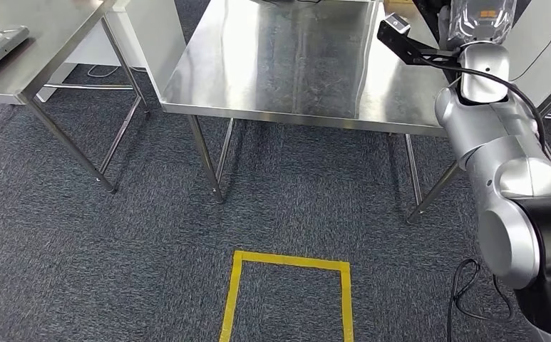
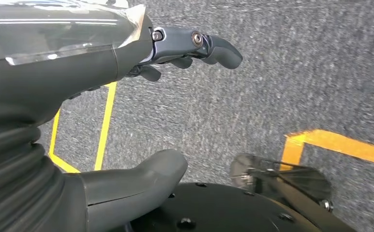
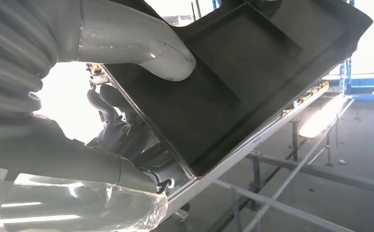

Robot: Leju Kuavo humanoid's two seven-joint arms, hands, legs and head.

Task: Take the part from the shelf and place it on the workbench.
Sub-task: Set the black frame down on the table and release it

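Your right hand (image 3: 127, 130) clamps a dark moulded tray-like part (image 3: 233, 82), thumb on its recessed face, fingers curled under the edge; the arm holds it raised at the far right corner of the steel workbench (image 1: 286, 64). Your left hand (image 2: 127, 96) hangs empty over the grey carpet (image 2: 296, 63), fingers apart, near yellow floor tape (image 2: 339, 144).

Right hand (image 3: 127, 121) grips; left hand (image 2: 127, 111) hangs open.

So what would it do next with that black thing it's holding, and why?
Probably step up to the steel workbench and lower the black part onto it. The right robot hand grips the part by its edge, raised by the workbench's right side, while the left robot hand hangs over the carpet holding nothing.
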